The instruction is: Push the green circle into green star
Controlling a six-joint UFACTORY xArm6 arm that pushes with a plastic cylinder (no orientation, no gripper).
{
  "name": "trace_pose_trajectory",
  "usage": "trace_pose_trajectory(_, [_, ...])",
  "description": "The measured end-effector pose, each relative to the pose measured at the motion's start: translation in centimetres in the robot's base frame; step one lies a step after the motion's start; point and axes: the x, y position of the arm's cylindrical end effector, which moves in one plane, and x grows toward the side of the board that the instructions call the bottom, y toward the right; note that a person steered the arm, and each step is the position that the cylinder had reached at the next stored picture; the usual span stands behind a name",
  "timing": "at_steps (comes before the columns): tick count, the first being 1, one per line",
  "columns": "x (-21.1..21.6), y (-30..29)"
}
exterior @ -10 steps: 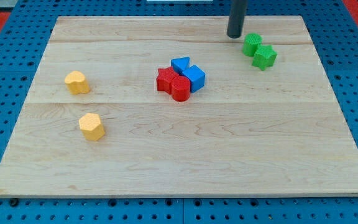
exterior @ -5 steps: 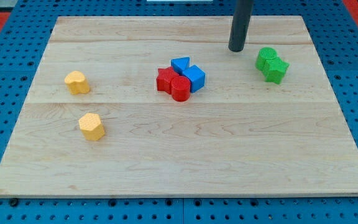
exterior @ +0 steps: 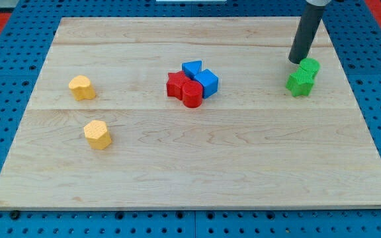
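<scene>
The green circle (exterior: pixel 310 67) sits at the view's right side of the wooden board (exterior: pixel 190 165), touching the green star (exterior: pixel 299 82), which lies just below and left of it. My tip (exterior: pixel 297 61) stands at the upper left of the green circle, right against it or nearly so. The dark rod rises from there to the view's top edge.
A cluster in the board's middle holds a red star (exterior: pixel 175 85), a red circle (exterior: pixel 192 94), a blue triangle (exterior: pixel 191 68) and a blue block (exterior: pixel 207 82). Two yellow blocks lie at the view's left (exterior: pixel 81 87) and lower left (exterior: pixel 97 134). The board's right edge is near the green pair.
My tip has moved right and slightly down. The green circle and green star have slid right and down together, with the star now below-left of the circle.
</scene>
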Motion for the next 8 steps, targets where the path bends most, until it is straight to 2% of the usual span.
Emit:
trace_pose_trajectory(1, [-0.6,-1.1])
trace_pose_trajectory(2, [-4.3,-8.5])
trace_pose_trajectory(3, [-6.5,-19.5])
trace_pose_trajectory(4, [-6.5,-32.3])
trace_pose_trajectory(5, [-4.0,-43.9])
trace_pose_trajectory(6, [0.3,-49.0])
trace_pose_trajectory(8, [7.1,-47.0])
